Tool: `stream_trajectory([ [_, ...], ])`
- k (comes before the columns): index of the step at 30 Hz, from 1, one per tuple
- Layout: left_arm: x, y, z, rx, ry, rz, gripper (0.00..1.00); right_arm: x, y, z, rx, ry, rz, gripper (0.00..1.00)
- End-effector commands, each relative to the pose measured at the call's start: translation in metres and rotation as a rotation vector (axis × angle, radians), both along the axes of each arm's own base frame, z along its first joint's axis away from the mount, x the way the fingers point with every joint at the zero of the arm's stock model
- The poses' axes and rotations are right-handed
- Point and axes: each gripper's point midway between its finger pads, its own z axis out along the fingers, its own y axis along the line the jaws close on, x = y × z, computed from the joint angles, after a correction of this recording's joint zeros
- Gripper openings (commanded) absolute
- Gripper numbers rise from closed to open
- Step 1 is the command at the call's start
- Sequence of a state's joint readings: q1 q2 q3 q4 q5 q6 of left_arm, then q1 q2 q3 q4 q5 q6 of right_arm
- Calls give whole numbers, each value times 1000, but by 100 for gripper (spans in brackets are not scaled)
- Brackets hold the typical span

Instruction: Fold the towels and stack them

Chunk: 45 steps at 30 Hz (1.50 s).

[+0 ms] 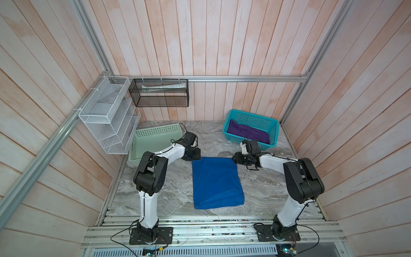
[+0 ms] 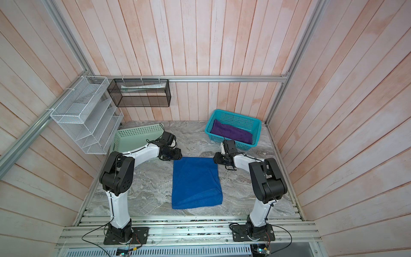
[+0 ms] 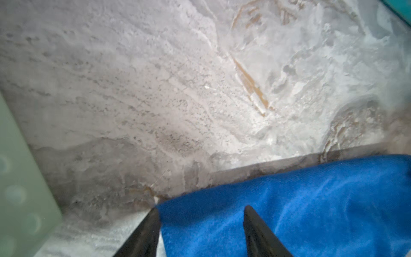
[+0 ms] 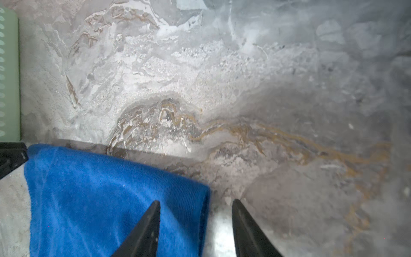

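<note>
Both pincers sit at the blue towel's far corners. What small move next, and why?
Probably close both on the corners. The left pincer and right pincer stand open at the far corners of the blue towel, which lies folded flat on the table, so nothing is gripped; closing grips the corners for the next fold.

You are viewing a table [image 1: 169, 200] bearing a folded towel [image 1: 216, 182] at its middle. Behind it, the left basket [image 1: 153, 133] is sitting far left and the right basket [image 1: 255, 119] far right, a second towel [image 1: 246, 132] lying in it. The left gripper [image 3: 201, 209] is standing at the folded towel's far left corner, the right gripper [image 4: 195, 201] at its far right corner. A side rack [image 1: 106, 115] and a back rack [image 1: 159, 92] are hanging above the left basket.
</note>
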<state>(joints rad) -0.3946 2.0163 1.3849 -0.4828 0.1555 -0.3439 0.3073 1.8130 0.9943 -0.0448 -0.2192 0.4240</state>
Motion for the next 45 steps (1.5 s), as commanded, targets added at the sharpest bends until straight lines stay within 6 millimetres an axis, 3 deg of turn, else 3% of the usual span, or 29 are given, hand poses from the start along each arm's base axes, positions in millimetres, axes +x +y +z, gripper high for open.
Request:
stream_trajectory([
  [1,-12,4,2,-7,17,-21,63,9,10,-2,0,-10,44,53],
  [7,-18,12,-14,17,57,1,64,5,28,-18,15,38,113,53],
  [11,-18,2,-21,-34,70,-35,61,-2,37,-28,10,62,159,38],
  [14,-15,-5,-20,-74,46,-63,49,-5,37,-28,2,57,166,22],
  [16,-13,-9,-18,-95,25,-84,35,-3,36,-25,-12,41,171,13],
  [21,-12,-11,-6,-129,-50,-108,3,9,23,-6,-97,-12,165,6],
  [24,-13,-11,11,-156,-99,-117,0,13,21,10,-95,-47,164,0],
  [27,-16,-12,46,-185,-183,-134,0,15,19,36,-96,-103,161,0],
  [33,-32,-9,150,-249,-417,-170,0,3,20,132,-73,-301,169,0],
  [41,-89,-13,277,-302,-700,-232,0,-57,21,268,-58,-587,161,0],
  [45,-121,-8,324,-331,-797,-237,0,-90,20,318,-40,-675,150,0],
])
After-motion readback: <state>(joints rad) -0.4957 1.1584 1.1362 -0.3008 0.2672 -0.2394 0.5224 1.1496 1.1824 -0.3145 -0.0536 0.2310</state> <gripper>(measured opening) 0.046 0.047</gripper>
